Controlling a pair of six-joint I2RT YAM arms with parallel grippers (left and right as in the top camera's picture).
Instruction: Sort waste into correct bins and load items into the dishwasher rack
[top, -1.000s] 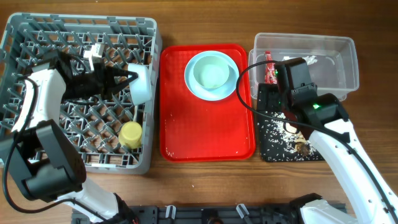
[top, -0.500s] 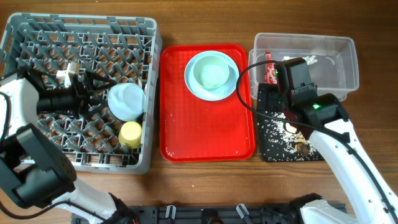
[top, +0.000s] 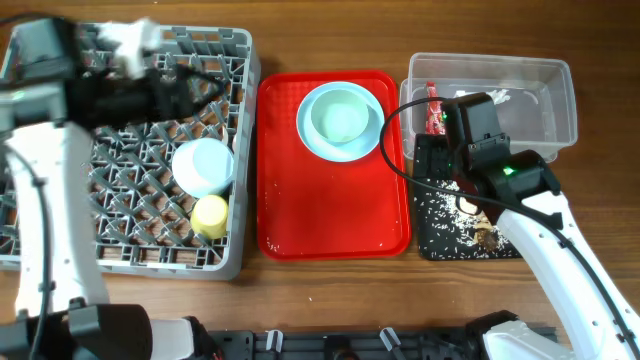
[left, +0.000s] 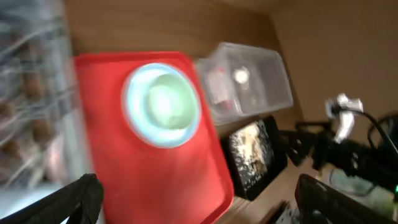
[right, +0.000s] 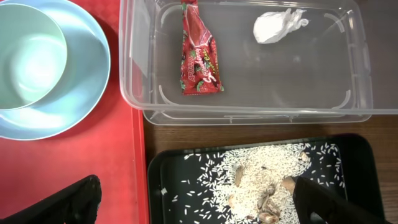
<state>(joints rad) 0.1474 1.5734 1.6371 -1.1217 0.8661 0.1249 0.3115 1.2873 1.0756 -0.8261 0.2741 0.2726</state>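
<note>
left end effector (top: 205, 90) spread, over dishwasher rack (top: 130, 262) | right end effector (right: 199, 204) spread, over black tray (right: 153, 186)

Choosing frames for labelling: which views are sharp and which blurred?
Left wrist view: heavily blurred, the plate and clear tub smeared. Right wrist view: sharp, red wrapper, tissue and rice grains crisp. Overhead: sharp, except the left gripper, which is smeared.

A wooden table (top: 330, 300) fills the whole background, mid-brown, with fine grain running from its left side to its right. Light falls evenly across the table, leaving only soft, short shadows. In the left wrist view the table looks blurred
</note>
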